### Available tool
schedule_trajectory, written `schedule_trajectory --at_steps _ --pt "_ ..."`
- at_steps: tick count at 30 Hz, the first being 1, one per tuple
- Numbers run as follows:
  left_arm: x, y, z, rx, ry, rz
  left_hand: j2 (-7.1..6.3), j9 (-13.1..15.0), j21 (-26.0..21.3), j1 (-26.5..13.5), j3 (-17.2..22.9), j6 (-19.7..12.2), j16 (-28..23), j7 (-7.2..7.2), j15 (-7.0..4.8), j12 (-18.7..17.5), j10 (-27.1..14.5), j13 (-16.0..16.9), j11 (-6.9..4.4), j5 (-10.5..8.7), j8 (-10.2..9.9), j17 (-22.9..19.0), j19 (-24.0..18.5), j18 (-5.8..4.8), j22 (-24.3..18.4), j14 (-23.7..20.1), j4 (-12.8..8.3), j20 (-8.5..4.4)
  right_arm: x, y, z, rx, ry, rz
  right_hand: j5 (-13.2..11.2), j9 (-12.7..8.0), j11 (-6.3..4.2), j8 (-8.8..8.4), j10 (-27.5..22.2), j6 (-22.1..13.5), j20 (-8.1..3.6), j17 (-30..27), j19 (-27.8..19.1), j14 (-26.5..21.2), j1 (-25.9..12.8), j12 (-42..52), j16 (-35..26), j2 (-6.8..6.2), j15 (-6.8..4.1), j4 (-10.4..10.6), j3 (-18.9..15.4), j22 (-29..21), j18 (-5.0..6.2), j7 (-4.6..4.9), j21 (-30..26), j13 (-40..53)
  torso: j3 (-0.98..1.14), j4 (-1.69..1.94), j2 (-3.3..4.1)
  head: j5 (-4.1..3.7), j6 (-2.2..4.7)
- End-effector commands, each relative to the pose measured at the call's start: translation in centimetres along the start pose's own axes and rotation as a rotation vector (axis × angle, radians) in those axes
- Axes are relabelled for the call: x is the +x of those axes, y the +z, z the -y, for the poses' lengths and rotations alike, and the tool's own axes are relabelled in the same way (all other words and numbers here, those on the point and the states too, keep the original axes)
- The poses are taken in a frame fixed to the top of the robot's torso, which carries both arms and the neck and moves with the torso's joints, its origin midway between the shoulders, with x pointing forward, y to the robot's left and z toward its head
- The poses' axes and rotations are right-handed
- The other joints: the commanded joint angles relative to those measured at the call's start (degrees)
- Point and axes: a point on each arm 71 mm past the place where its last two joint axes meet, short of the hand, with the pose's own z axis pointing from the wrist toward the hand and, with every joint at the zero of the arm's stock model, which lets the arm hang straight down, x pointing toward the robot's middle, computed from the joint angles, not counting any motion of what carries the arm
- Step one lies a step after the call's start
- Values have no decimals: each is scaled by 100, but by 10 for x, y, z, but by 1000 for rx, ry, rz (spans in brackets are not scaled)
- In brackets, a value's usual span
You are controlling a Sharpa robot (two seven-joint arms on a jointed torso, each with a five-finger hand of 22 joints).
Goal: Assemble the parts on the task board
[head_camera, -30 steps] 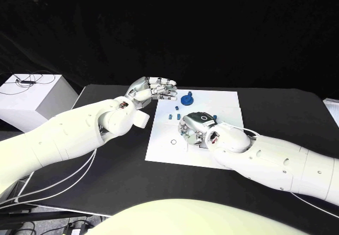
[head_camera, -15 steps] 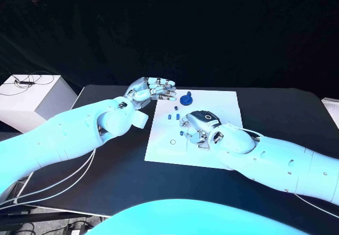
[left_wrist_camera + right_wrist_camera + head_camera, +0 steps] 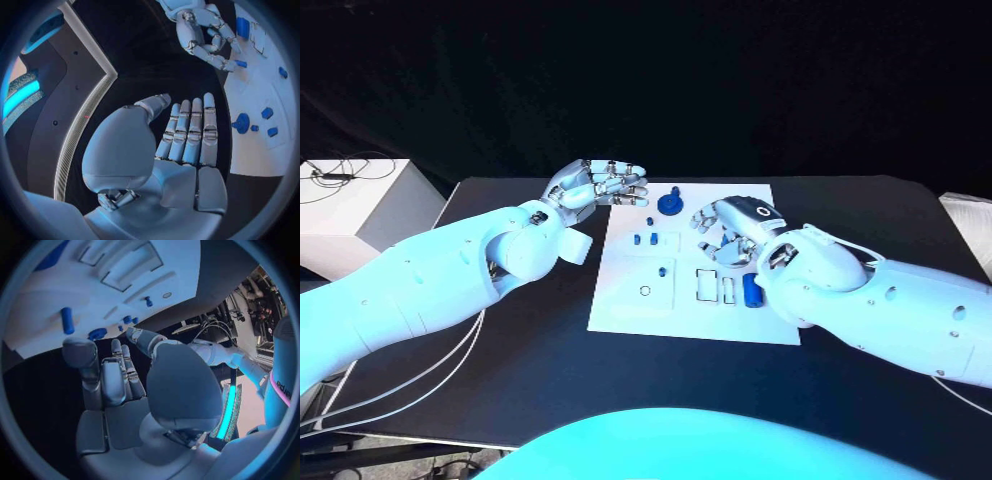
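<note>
The white task board (image 3: pixel 678 312) lies mid-table. A blue cylinder (image 3: pixel 751 290) lies on it beside two rectangular slots (image 3: pixel 705 285). A round blue knob (image 3: pixel 672 205) stands at the far edge, with small blue pieces (image 3: pixel 646 238) nearer. My right hand (image 3: pixel 737 228) hovers over the board's far right part, fingers loosely spread and holding nothing. A blue peg (image 3: pixel 66 320) lies on the board (image 3: pixel 94 295) just beyond its fingertips. My left hand (image 3: pixel 600 182) is raised off the board's far left corner, fingers straight and side by side (image 3: pixel 187 135), with nothing in it.
A white box (image 3: pixel 351 205) with cables stands off the table's left side. A small ring (image 3: pixel 645 290) marks the board's left part. Black table surface (image 3: pixel 516 350) surrounds the board on the near and left sides.
My right hand has lifted from the slot area and moved toward the board's far right, uncovering the slots and the blue cylinder. The camera has shifted. My left hand has hardly moved.
</note>
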Motion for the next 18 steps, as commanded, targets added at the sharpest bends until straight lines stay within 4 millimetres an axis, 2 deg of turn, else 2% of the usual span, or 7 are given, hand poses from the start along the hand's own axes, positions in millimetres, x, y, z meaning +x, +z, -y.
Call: schedule_trajectory --at_steps 1,7,9,11,15,18 --pt "1 0 0 14 2 -15 6 -7 -18 -40 10 6 -36 31 49 -10 -39 4 -20 2 -37 5 -5 17 -5 -5 39 47 -10 2 15 36 -6 -65 -15 -21 0 9 3 15 3 14 35 126 8 -4 42 -79 -11 0 41 10 -45 -16 31 -19 -10 -36 -14 -51 1" --pt "0 2 -2 15 1 -11 11 -9 -25 -43 11 3 -39 33 50 -11 -43 4 -18 3 -40 6 -3 18 -11 -7 47 50 -25 3 42 90 -68 -103 -50 -36 4 2 -147 22 2 87 57 146 1 -88 104 -155 -6 5 23 119 -68 -57 117 -47 -10 -43 -17 -59 1" --pt "-1 2 -2 14 1 -9 18 -11 -29 -45 13 2 -42 34 51 -11 -45 4 -17 5 -42 7 0 18 -15 -7 55 52 -26 4 47 101 -85 -120 -57 -44 13 -4 -205 21 8 149 87 169 4 -115 159 -172 5 8 -17 220 -89 -72 207 -50 4 -43 -6 -63 1" --pt "-1 2 -2 14 1 -8 18 -11 -29 -45 13 2 -42 34 51 -11 -45 4 -17 5 -42 7 0 18 -15 -7 55 52 -27 4 49 104 -95 -129 -59 -47 17 -7 -222 19 10 168 93 175 6 -123 176 -176 9 10 -32 237 -92 -78 222 -50 10 -46 -3 -67 1" --pt "-2 2 -3 14 2 -7 22 -12 -34 -46 13 0 -45 36 52 -12 -48 4 -16 6 -44 8 1 19 -20 -9 61 53 -25 7 50 110 -119 -163 -69 -63 21 -30 -249 -12 15 187 104 183 2 -129 199 -196 15 19 -112 262 -96 -58 243 -45 -8 -38 -14 -95 1" --pt "-2 2 -3 15 1 -7 22 -12 -34 -46 13 0 -45 36 52 -12 -48 4 -16 6 -44 8 1 19 -20 -9 61 53 -23 8 51 113 -129 -181 -72 -72 23 -41 -274 -28 16 184 102 182 12 -137 201 -198 16 18 -153 251 -93 -54 231 -45 -10 -31 -6 -99 1"
